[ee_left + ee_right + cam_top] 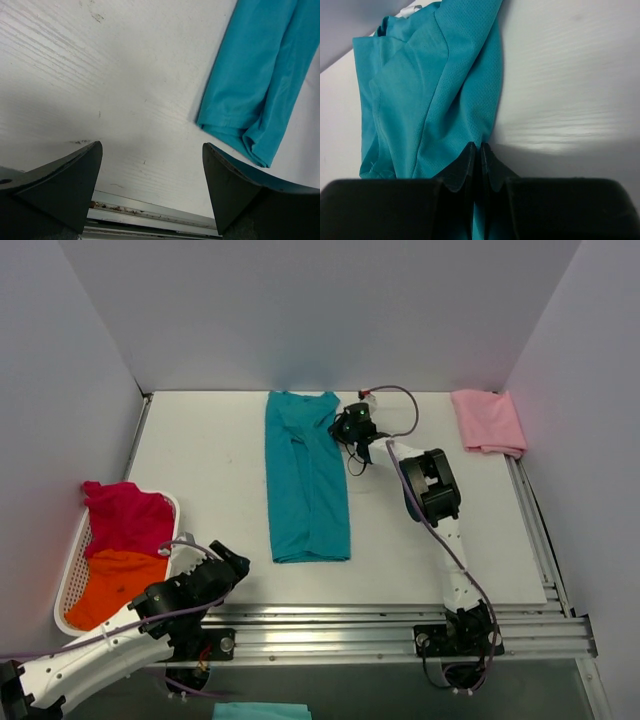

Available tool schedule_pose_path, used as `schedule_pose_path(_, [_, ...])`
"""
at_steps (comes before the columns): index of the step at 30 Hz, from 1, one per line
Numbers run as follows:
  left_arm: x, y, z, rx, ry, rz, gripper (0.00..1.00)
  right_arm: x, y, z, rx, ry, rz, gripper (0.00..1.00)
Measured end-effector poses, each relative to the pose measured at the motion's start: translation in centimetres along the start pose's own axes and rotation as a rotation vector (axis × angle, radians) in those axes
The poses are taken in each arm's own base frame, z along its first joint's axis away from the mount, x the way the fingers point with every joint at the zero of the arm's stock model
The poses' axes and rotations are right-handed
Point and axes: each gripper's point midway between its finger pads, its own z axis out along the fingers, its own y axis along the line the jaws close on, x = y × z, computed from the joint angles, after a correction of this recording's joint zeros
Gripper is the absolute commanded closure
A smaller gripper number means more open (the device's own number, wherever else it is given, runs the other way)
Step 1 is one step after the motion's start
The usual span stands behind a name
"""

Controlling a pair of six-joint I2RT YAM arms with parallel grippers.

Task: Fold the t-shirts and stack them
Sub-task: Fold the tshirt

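Fingers (pixel 462 167) of the right gripper (pixel 480 150) pressed together, a fold of the teal t-shirt (pixel 435 90) pinched between them. Grip sits on the shirt's right side, up at its far end, close to the far edge of the desk (pixel 200 460).

Desk: white, scuffed in places.

Teal t-shirt: largest item. Folded lengthwise into one long strip. Lies flat in the middle of the desk, running from the far edge down towards the near edge. Near end squared off, with layered hems showing in the left wrist view.

Basket (pixel 68 565): white plastic, at the left edge near the near-left corner. Two shirts in it, unfolded. The magenta-red t-shirt (pixel 125 515) is bunched in the far half and spills over the rim. The orange t-shirt (pixel 115 585) fills the near half, touching the magenta-red one.

Pale pink t-shirt (pixel 488 420): folded into a small rectangle at the far-right corner, well apart from the teal strip.

Left gripper (pixel 151 146): fingers wide apart, nothing between them (bare desk only). It hangs over the near edge, between the basket and the near end of the teal strip, touching neither.
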Motion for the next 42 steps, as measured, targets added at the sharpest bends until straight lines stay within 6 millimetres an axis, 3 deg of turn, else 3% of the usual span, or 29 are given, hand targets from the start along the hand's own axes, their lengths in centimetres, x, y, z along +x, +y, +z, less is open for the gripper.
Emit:
schedule_pose_path(4, [0.4,0.0,0.7,-0.034,-0.003,0.040,0.11,-3.2,-4.5,-1.3,0.092,-0.059,0.036,1.00])
schedule_pose_path(7, [0.4,-0.6,0.9,-0.036,-0.007,0.048,0.11,-4.2,-6.1,-1.9,0.133,-0.089,0.048,1.00])
schedule_pose_path(18, [0.2,-2.2,1.1,-0.002,-0.023,0.045,0.10,-3.3,-4.1,-1.1,0.084,-0.061,0.027,0.99])
schedule_pose_path(20, [0.1,-2.3,1.2,0.000,-0.028,0.045,0.10,-2.9,-3.5,-0.8,0.067,-0.050,0.023,0.83])
schedule_pose_path(21, [0.1,-2.4,1.3,0.001,-0.030,0.046,0.10,-2.8,-3.2,-0.7,0.058,-0.047,0.022,0.68])
schedule_pose_path(22, [0.1,-2.5,1.4,0.002,-0.035,0.051,0.10,-2.7,-2.8,-0.7,0.046,-0.044,0.022,0.42])
schedule_pose_path(25, [-0.1,-3.1,1.7,0.015,-0.054,0.062,0.07,-3.4,-1.0,-0.8,-0.001,-0.060,0.001,0.08])
schedule_pose_path(27, [-0.2,-3.8,2.0,0.031,-0.068,0.074,0.05,-3.5,-0.6,-1.3,-0.001,-0.069,-0.016,0.06])
schedule_pose_path(32, [-0.2,-6.2,3.0,0.091,-0.103,0.140,0.04,-2.6,-3.3,-5.8,0.152,-0.066,-0.057,0.06])
schedule_pose_path(35, [0.1,-7.2,3.7,0.114,-0.114,0.185,0.05,-2.5,-6.1,-10.2,0.270,-0.077,-0.069,0.07])
schedule_pose_path(37, [0.3,-7.6,4.4,0.117,-0.114,0.209,0.05,-2.2,-7.6,-14.1,0.330,-0.092,-0.065,0.07])
schedule_pose_path(42, [1.2,-9.0,5.9,0.152,-0.078,0.224,0.04,-1.2,-9.5,-22.3,0.374,-0.160,-0.013,0.08])
